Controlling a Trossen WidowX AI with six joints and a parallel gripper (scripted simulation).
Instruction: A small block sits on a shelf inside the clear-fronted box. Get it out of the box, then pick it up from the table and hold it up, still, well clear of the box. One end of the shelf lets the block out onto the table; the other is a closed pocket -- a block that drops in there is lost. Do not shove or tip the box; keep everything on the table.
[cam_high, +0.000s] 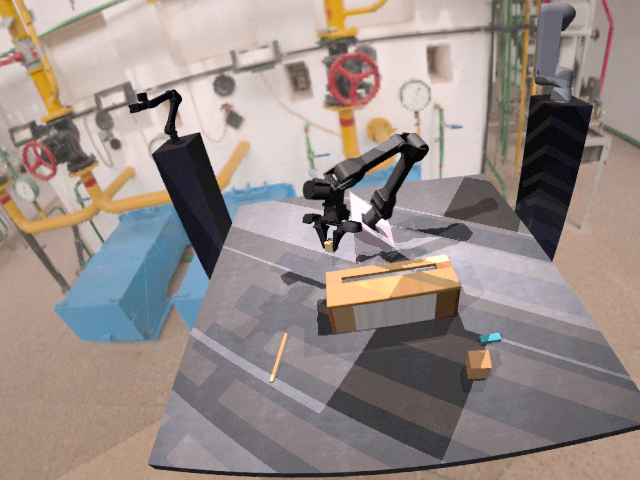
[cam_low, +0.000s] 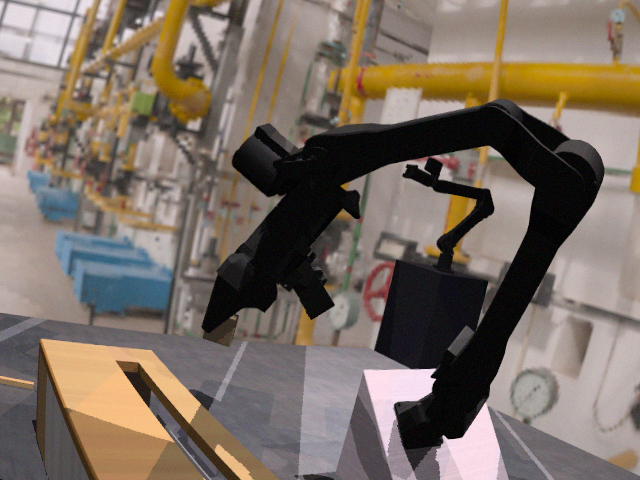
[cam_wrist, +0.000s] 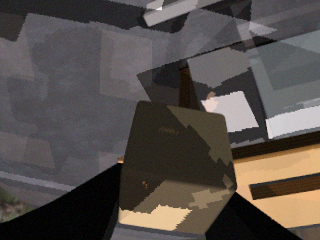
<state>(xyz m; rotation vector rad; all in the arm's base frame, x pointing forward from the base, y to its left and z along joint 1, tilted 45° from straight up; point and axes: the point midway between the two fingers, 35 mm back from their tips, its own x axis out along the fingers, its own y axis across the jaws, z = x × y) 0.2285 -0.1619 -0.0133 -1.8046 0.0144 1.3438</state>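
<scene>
A grey patchwork counter (cam_high: 248, 413) fills the top view; at its left lies a thin wooden stick (cam_high: 278, 357), flat and well apart from everything else. Toward the middle, the black arm (cam_high: 382, 165) reaches out from a pale base block (cam_high: 385, 227) and bends down to its tool (cam_high: 328, 243); the tool is clamped on the small tan block (cam_high: 328, 246), which hangs in the air above the counter, behind the box and apart from it. In the wrist view the block (cam_wrist: 176, 167) sits between the two dark fingers, filling only a small part of the frame; in the exterior view the block (cam_low: 222, 330) peeps out below the tool (cam_low: 219, 322), above the counter surface. Just in front of the tool stands the orange box (cam_high: 392, 294), upright, with a long slot in its top and a pale clear front; its inside is too dim to make out, possibly bare. Further right, near the counter's front, rests an orange cube (cam_high: 478, 364); just behind it lies a small teal piece (cam_high: 490, 338), close to the cube but not touching.
</scene>
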